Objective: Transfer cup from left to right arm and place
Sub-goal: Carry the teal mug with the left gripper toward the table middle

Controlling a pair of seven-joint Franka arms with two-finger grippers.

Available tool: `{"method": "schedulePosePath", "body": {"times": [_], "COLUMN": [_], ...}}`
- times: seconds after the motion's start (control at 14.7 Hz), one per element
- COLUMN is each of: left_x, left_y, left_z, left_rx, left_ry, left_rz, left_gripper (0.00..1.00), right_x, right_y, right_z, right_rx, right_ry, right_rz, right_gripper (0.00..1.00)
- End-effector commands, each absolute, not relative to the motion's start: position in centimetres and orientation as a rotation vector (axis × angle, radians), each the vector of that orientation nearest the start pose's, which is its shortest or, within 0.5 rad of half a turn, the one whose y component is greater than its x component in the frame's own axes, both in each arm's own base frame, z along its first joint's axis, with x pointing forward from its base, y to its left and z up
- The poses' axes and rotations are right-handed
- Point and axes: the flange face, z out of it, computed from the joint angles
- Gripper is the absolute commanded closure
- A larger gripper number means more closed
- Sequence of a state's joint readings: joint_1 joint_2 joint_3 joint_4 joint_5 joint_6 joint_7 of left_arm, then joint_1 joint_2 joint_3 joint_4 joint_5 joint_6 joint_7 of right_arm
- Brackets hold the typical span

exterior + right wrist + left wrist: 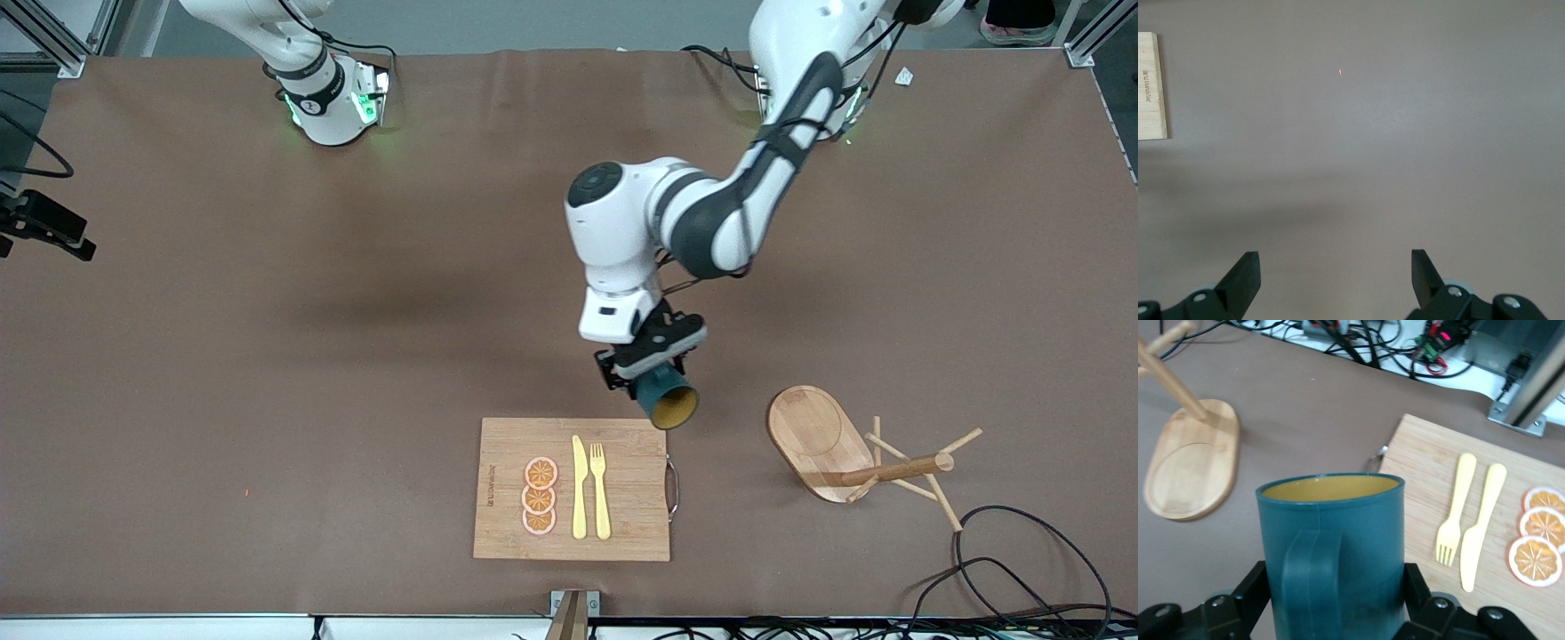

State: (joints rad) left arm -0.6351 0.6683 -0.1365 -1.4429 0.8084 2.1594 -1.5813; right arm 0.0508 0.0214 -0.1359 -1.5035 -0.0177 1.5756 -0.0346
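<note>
The left gripper (pixel 656 372) is in the air over the brown tabletop (pixel 267 356), just above the edge of the wooden cutting board (pixel 622 436) that is farther from the front camera. Its fingers (pixel 1251 590) are clenched on the two sides of the cup (pixel 667 400). The cup is dark teal with a yellow inside; it is tilted, with its open mouth turned toward the front camera, and its handle (pixel 1310 577) faces the left wrist camera.

On the board lie three orange slices (pixel 540 496), a yellow knife (pixel 579 489) and a yellow fork (pixel 600 491), side by side. A wooden mug stand (pixel 822 440) stands upright toward the left arm's end of the tabletop.

The right gripper (pixel 1335 277) waits with its fingers released and wide apart, holding nothing. It hangs over bare tabletop; it is high up, and the front view shows it at the left edge.
</note>
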Motion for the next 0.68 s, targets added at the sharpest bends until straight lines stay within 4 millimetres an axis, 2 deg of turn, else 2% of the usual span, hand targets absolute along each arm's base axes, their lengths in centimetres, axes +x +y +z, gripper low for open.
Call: {"method": "schedulePosePath", "body": {"times": [0.0,0.2,0.41,0.61], "left_x": [55.0,52.2,50.1,47.0], "left_y": [-50.1,-53.2,-55.0,-57.0], "left_z": [28.6,25.7,23.1,22.0], "left_rx": [-2.735,-2.708,-2.675,-2.652], "left_ry": [-0.468,-0.388,-0.374,-0.391], "left_rz": [-1.023,-1.125,-1.253,-1.286], "left_gripper": [0.33,0.33,0.33,0.33], "right_x": [54.9,54.9,55.0,55.0], "right_y": [-5.1,-5.2,-5.3,-5.3], "right_z": [64.7,64.8,64.7,64.8], "right_rx": [-3.160,-3.160,-3.160,-3.160], "right_ry": [0.068,0.066,0.071,0.071], "right_rz": [-0.083,-0.085,-0.083,-0.083], "right_gripper": [0.00,0.00,0.00,0.00]}}
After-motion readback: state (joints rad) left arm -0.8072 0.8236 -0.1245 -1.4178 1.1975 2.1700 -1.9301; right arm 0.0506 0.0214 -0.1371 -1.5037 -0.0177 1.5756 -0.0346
